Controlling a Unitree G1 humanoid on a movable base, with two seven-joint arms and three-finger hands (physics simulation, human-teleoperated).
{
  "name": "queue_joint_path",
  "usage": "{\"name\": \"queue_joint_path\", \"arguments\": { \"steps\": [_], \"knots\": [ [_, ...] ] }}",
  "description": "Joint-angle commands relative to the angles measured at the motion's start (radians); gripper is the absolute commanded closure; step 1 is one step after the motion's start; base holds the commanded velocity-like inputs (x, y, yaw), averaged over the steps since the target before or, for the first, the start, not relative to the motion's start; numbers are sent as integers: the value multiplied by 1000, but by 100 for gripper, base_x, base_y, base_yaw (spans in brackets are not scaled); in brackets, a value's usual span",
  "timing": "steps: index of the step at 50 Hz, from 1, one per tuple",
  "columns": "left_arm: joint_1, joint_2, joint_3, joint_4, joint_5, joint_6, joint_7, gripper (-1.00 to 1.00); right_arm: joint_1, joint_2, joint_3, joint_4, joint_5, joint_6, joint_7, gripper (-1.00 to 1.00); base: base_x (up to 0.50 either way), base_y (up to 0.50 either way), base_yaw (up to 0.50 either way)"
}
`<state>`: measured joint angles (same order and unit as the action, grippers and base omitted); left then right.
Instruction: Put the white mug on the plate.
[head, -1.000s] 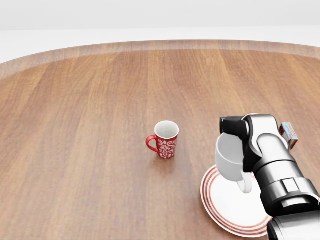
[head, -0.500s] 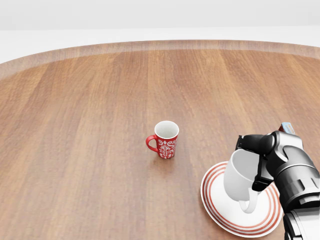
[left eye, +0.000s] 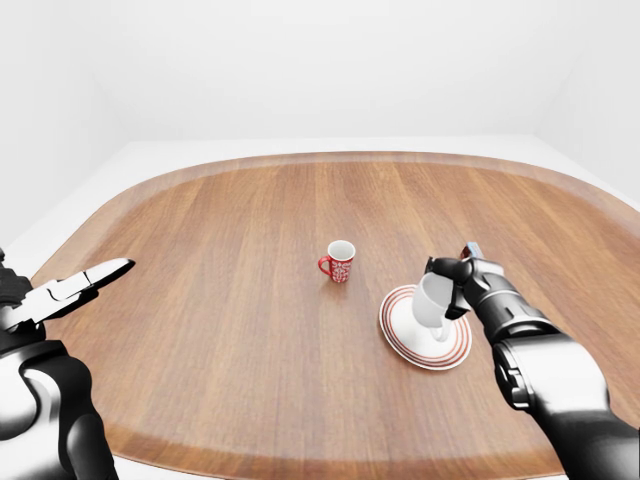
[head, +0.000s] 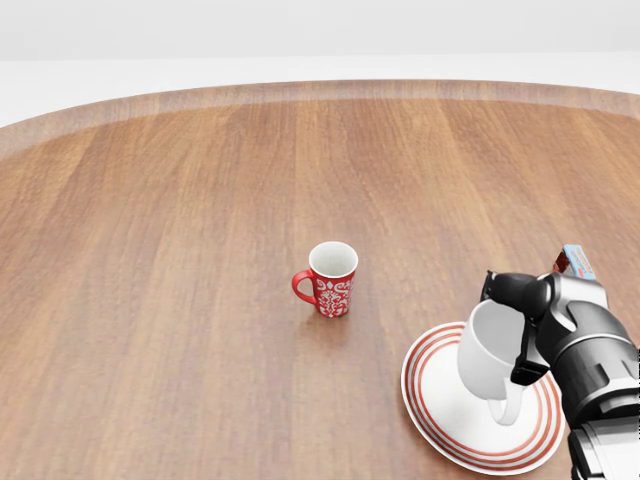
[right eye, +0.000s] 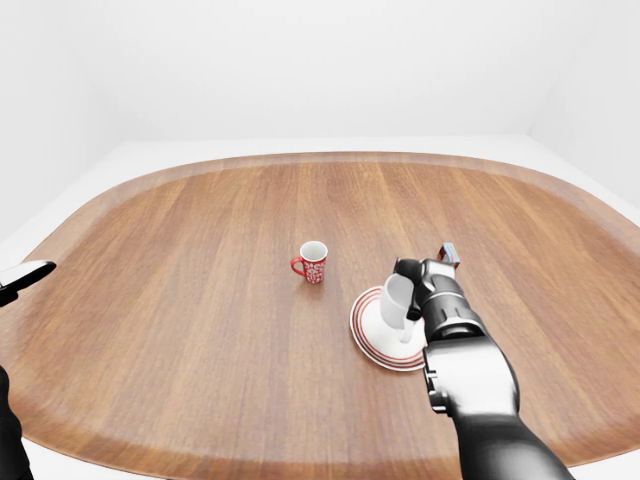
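The right hand (head: 522, 325), a dark grey and silver three-finger hand, is clamped on the plain white ceramic mug (head: 488, 352), its fingers closed over the rim and upper wall at the side nearest the wrist. Over the last two seconds the hand has come down and across: two seconds ago it carried the mug higher, above the plate's upper-left edge, and now the mug hangs over the plate's middle, tilted, with its mouth turned up and to the left in the head view and its handle pointing down. I judge the carry is nearly finished; what is left is to level the mug, set its base down and let go. Whether the handle already touches the plate I cannot tell.

Directly beneath the hand lies the round white plate with red rings (head: 440, 418), flat on the wooden table (head: 180, 250). Just beyond the wrist, on its upper right in the head view, a small red and blue box (head: 577, 262) peeks out, apart from the plate. To the hand's left, well clear of the plate, the red mug with a white pattern (head: 330, 279) stands upright, handle to the left.

Far off at the left edge of the left-eye view, the left hand (left eye: 75, 288) hovers over the table edge, fingers spread and holding nothing.
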<state>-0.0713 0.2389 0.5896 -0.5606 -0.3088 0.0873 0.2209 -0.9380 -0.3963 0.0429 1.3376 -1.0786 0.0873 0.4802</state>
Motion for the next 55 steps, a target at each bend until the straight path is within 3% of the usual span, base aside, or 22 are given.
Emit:
{"name": "queue_joint_path", "arguments": {
  "steps": [1, 29, 30, 31, 32, 33, 48, 53, 55],
  "knots": [
    [2, -2, 1, 2, 0, 0, -2, -100, 7, 11, 6, 3, -24, 0, -26, 100, 0, 0, 0],
    [0, 1, 1, 5, -2, 0, 0, -100, 65, 31, 5, 19, -46, 0, -72, 100, 0, 0, 0],
    [0, 1, 2, 5, -2, 0, 0, -100, 65, 31, 6, 19, -48, 0, -73, 90, 0, 0, 0],
    [0, 1, 0, 5, -1, 0, 0, -100, 65, 31, 6, 19, -49, 0, -72, 8, 0, 0, 0],
    [0, 1, -1, 5, 0, 0, 0, -100, 65, 30, 6, 19, -49, 0, -72, -21, 0, 0, 0],
    [0, 0, -1, 5, -1, 0, 0, -100, 67, 30, 6, 19, -50, 0, -75, -100, 0, 0, 0],
    [1, 0, 1, 3, -1, 0, -1, -100, 64, 27, 7, 17, -55, 0, -64, -100, 0, 0, 0],
    [2, 0, 3, 4, -2, 0, -2, -100, 40, 24, -18, -1, -5, 0, 59, -100, 0, 0, 0],
    [1, 0, 1, 8, 0, 0, -2, -100, 10, 13, -12, -25, 12, 0, 194, -100, 0, 0, 0]
  ]
}}
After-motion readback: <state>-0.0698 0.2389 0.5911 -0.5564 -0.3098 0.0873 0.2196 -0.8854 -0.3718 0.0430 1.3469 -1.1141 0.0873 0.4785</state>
